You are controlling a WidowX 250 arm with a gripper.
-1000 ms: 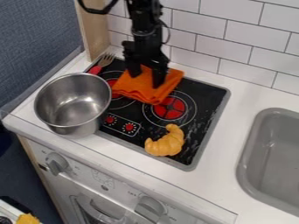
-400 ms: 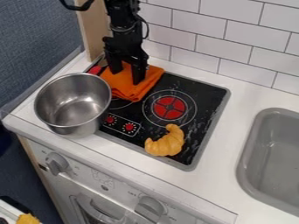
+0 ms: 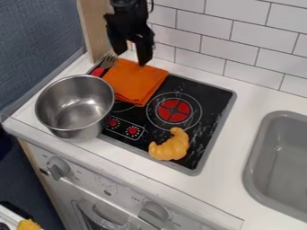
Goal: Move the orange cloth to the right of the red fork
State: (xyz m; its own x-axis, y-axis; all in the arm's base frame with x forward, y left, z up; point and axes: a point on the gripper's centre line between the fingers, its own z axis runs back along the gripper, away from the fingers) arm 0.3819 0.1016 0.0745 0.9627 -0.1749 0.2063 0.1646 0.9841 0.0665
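My gripper (image 3: 132,58) hangs open over the back edge of the orange cloth (image 3: 135,81), its two fingers spread apart. The cloth lies folded on the back left part of the black stove top, covering much of the rear burner. Directly to the cloth's left is the red fork (image 3: 105,65), its tines toward the back wall and its red handle toward the pot. The cloth's left edge is close beside the fork; whether they touch I cannot tell.
A steel pot (image 3: 75,108) stands at the stove's left, in front of the fork. A croissant (image 3: 171,145) lies at the stove's front right, near a red burner (image 3: 174,110). The grey sink (image 3: 282,157) is at the right, and a tiled wall (image 3: 210,40) rises behind.
The gripper and cloth shifted left, closer to the fork. Since then the gripper has lifted off the cloth, which stays on the stove, and the fork's tines have come back into view.
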